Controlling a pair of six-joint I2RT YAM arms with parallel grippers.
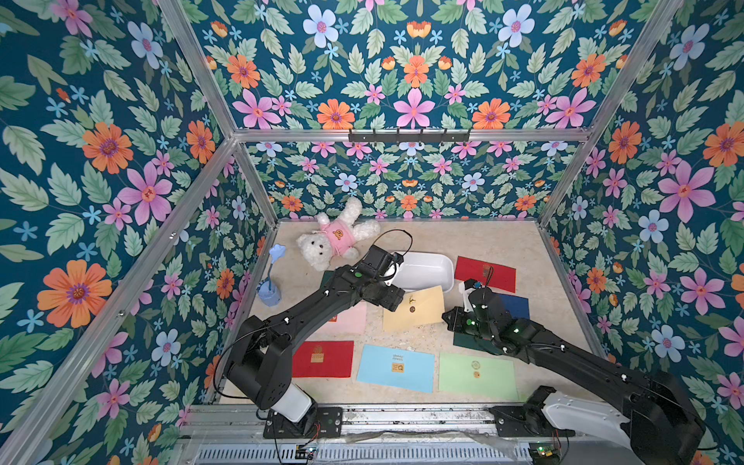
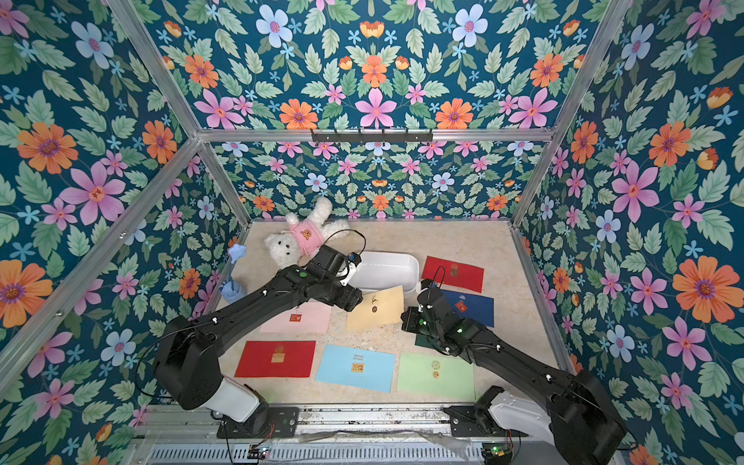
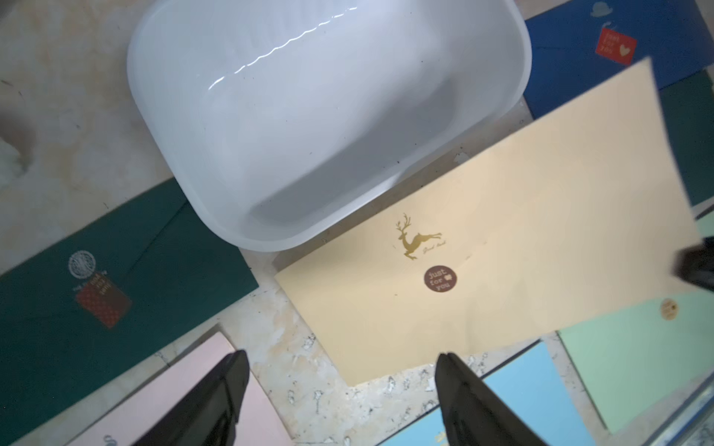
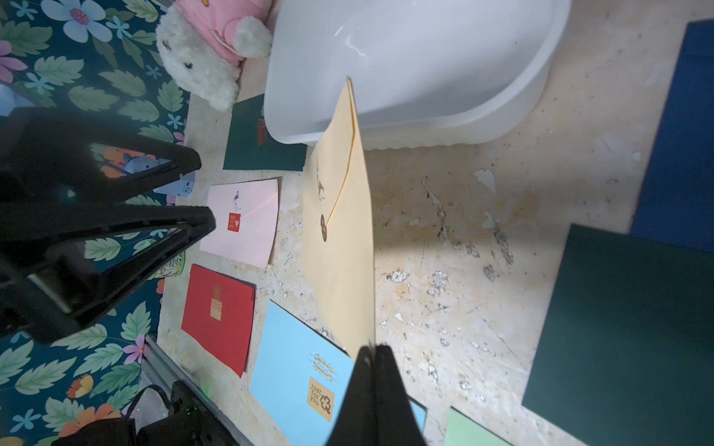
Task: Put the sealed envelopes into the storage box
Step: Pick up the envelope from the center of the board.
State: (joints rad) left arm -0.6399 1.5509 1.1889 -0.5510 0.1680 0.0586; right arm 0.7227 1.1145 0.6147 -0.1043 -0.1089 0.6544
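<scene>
A scuffed beige counter (image 1: 495,241) sat within floral walls (image 1: 402,60). The right hand (image 4: 373,349) pinched the yellow envelope (image 1: 414,310), long axis alongside the storage box (image 1: 428,270); the left hand (image 3: 343,355) gaped empty.

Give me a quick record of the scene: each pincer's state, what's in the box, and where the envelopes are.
Left pincer: open, holding nothing
Right pincer: shut on yellow envelope, pinched at one edge
Storage box: empty
Other envelopes: eight, lying on the table
</scene>
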